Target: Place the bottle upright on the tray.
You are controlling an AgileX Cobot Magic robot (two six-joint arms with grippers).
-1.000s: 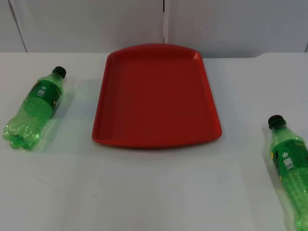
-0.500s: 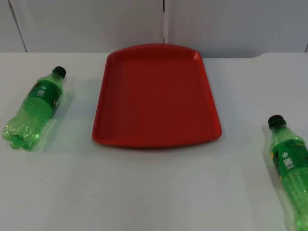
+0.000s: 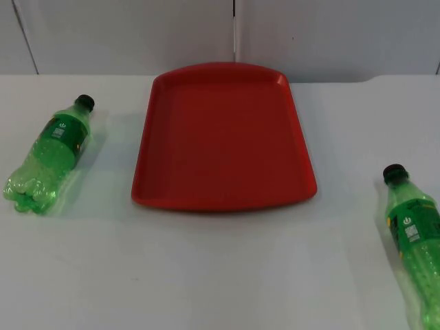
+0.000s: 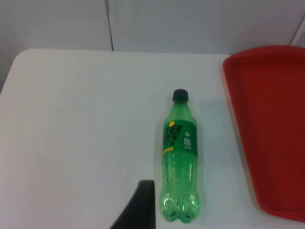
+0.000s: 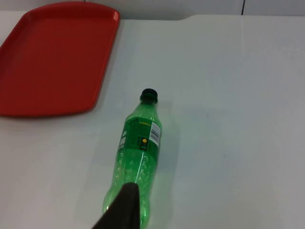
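Observation:
Two green plastic bottles with black caps lie on their sides on the white table. The left bottle (image 3: 48,155) (image 4: 180,157) lies left of the red tray (image 3: 223,203) (image 4: 274,119), cap toward the wall. The right bottle (image 3: 412,237) (image 5: 137,148) lies near the table's right front, right of the tray (image 5: 52,62). Nothing lies in the tray. My left gripper (image 4: 142,207) hangs high above the table, well clear of the left bottle. My right gripper (image 5: 125,207) hangs over the base end of the right bottle.
The grey partition wall (image 3: 234,31) rises just behind the tray's far rim. Bare white table (image 3: 206,275) spreads in front of the tray and between the tray and each bottle.

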